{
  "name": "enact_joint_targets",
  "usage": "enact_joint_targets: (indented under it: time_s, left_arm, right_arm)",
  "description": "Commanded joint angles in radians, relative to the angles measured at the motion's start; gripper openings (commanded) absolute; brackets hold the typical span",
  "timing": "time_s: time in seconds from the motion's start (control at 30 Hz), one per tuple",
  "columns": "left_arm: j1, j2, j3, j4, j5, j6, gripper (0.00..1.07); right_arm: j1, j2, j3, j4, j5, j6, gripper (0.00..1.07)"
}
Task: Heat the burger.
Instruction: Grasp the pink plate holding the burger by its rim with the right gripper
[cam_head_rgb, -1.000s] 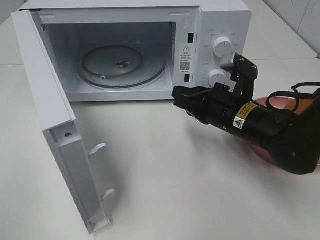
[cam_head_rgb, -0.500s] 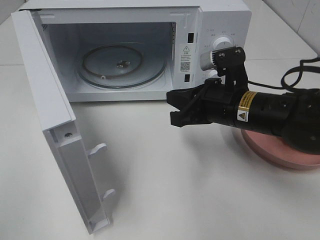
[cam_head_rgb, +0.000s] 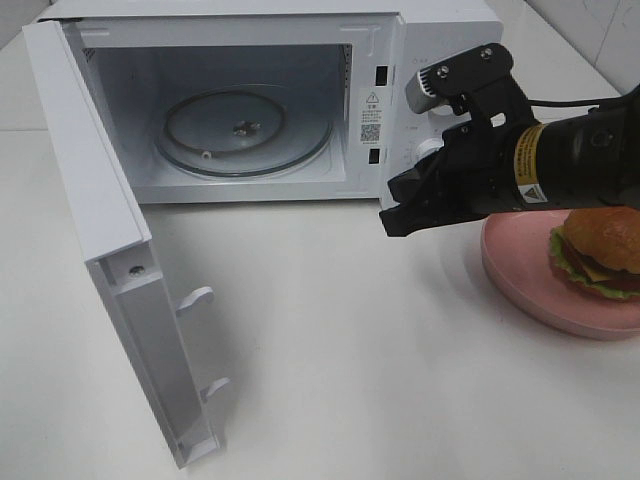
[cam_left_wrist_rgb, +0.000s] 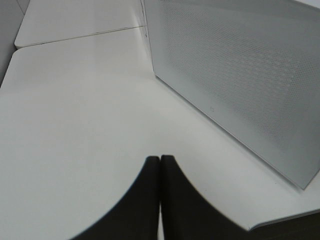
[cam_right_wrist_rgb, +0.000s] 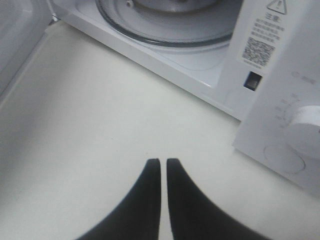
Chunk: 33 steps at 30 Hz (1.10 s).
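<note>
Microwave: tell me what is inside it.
Only the glass turntable, with nothing on it. The burger sits outside on the pink plate. The ceiling of the cavity is out of sight from this angle.

Before you, the microwave (cam_head_rgb: 440, 25) has a smooth white casing with a faint sheen. Its turntable (cam_head_rgb: 245, 130) is clear glass. The door panel (cam_left_wrist_rgb: 240, 75) shows a finely perforated grey screen. The desk (cam_head_rgb: 330, 340) is smooth, matt white. The pink plate (cam_head_rgb: 520, 270) looks glossy, as does the burger (cam_head_rgb: 600, 245) bun. The right end effector (cam_head_rgb: 395, 212) is matt black.
</note>
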Motion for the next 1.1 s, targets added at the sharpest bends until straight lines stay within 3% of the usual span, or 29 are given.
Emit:
enact_joint_targets:
  time_s: [0.03,0.4,0.6,0.67,0.77,0.83,0.87,0.93,0.97,1.0,1.03,1.1]
  left_arm:
    - [-0.002,-0.020,0.003,0.001,-0.011,0.002,0.00]
    - [-0.002,-0.020,0.003,0.001,-0.011,0.002,0.00]
    - [-0.002,-0.020,0.003,0.001,-0.011,0.002,0.00]
    - [-0.002,-0.020,0.003,0.001,-0.011,0.002,0.00]
    - [-0.002,-0.020,0.003,0.001,-0.011,0.002,0.00]
    - [-0.002,-0.020,0.003,0.001,-0.011,0.002,0.00]
    - [-0.002,-0.020,0.003,0.001,-0.011,0.002,0.00]
    - [-0.002,-0.020,0.003,0.001,-0.011,0.002,0.00]
    - [-0.002,-0.020,0.003,0.001,-0.011,0.002,0.00]
    - [-0.002,-0.020,0.003,0.001,-0.011,0.002,0.00]
    - [-0.002,-0.020,0.003,0.001,-0.011,0.002,0.00]
    - [-0.002,-0.020,0.003,0.001,-0.011,0.002,0.00]
  right_arm:
    - [-0.001,-0.018,-0.010,-0.033,0.049,0.070,0.08]
    - [-0.001,-0.018,-0.010,-0.015,0.274,0.114,0.09]
    - [-0.001,-0.018,-0.010,0.092,0.381,0.080,0.10]
    - [-0.001,-0.024,-0.010,0.295,0.466,-0.101,0.10]
    - [-0.001,-0.030,-0.011,0.369,0.485,-0.177,0.10]
    - [-0.001,-0.050,-0.045,0.710,0.581,-0.497,0.10]
    - [-0.001,-0.050,-0.045,0.710,0.581,-0.497,0.10]
    - [-0.001,-0.052,-0.100,0.954,0.726,-0.781,0.10]
    - [-0.001,-0.052,-0.100,0.954,0.726,-0.781,0.10]
    - [-0.001,-0.052,-0.137,1.079,0.814,-0.920,0.11]
    - [-0.001,-0.052,-0.137,1.079,0.814,-0.920,0.11]
    - [-0.001,-0.052,-0.179,1.204,0.884,-1.030,0.13]
